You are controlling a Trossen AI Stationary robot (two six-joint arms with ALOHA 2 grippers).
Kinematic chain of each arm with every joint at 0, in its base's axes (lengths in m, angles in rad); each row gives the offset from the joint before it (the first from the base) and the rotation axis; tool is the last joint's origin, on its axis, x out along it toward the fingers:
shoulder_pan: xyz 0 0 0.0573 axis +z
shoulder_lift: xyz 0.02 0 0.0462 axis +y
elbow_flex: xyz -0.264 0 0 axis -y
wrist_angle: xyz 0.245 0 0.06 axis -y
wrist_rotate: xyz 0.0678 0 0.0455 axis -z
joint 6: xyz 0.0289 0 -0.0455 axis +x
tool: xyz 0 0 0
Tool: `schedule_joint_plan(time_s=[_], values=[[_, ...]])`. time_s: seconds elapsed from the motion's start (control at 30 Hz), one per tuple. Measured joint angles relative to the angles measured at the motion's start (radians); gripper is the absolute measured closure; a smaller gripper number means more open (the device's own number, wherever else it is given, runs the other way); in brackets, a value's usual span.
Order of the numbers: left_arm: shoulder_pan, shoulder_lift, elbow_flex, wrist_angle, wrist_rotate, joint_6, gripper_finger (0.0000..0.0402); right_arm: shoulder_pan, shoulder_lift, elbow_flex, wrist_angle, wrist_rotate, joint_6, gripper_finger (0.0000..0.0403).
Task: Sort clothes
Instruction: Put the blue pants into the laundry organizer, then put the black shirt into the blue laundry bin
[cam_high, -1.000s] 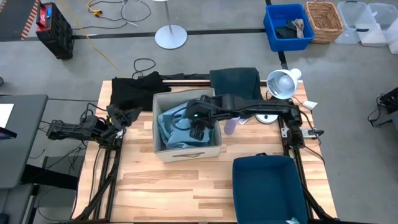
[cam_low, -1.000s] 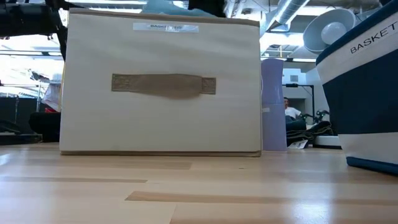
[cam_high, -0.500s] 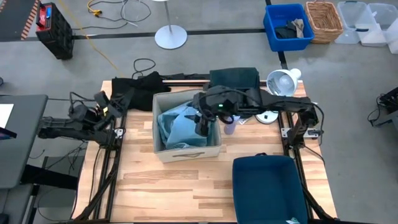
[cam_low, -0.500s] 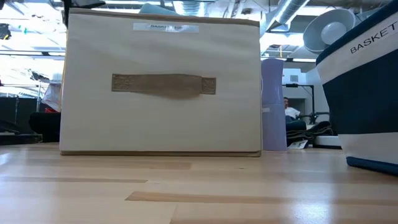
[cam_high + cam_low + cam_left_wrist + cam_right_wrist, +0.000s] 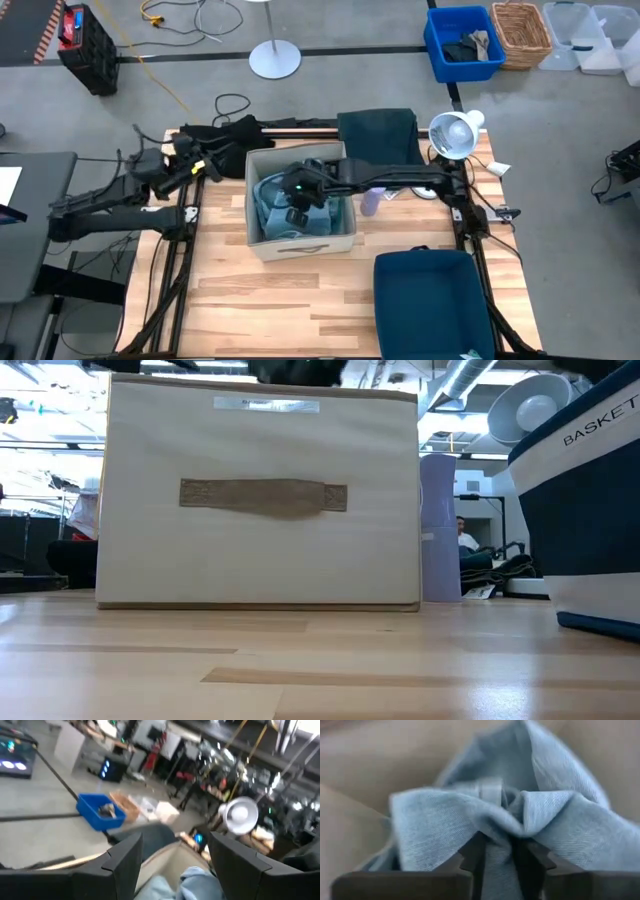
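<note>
Since a second ago, the right end effector (image 5: 297, 204) had dropped back into the beige box (image 5: 262, 246) and was pinching a fold of the pale blue cloth (image 5: 485, 815) there. The left end effector (image 5: 205, 165) had lifted away, spread and empty, near the black cloth (image 5: 215, 140) at the back desk (image 5: 260, 300) edge. The pinch looked thin, so the cloth might slip on the lift, or catch the box wall and drag the box. The box was snug; the front left of the desk was bare.
</note>
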Motion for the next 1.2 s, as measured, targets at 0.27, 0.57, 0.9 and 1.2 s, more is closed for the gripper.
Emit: schedule_joint_plan(time_s=[0.27, 0.57, 0.9, 1.2], values=[[0.219, 0.094, 0.003, -0.045, 0.218, -0.066, 0.0180, -0.020, -0.012, -0.002, 0.020, -0.032, 0.037, 0.0319], [0.488, 0.302, 0.003, -0.036, 0.376, -0.124, 0.0180, -0.066, -0.175, 0.000, 0.013, -0.035, -0.027, 0.0210], [0.709, 0.654, 0.239, -0.252, 0.365, 0.052, 0.0180, -0.086, -0.297, 0.000, 0.008, -0.036, -0.164, 0.0157], [0.760, 0.993, 0.520, -0.534, 0.315, 0.212, 0.0180, -0.121, -0.331, 0.000, 0.011, -0.036, -0.180, 0.0174]])
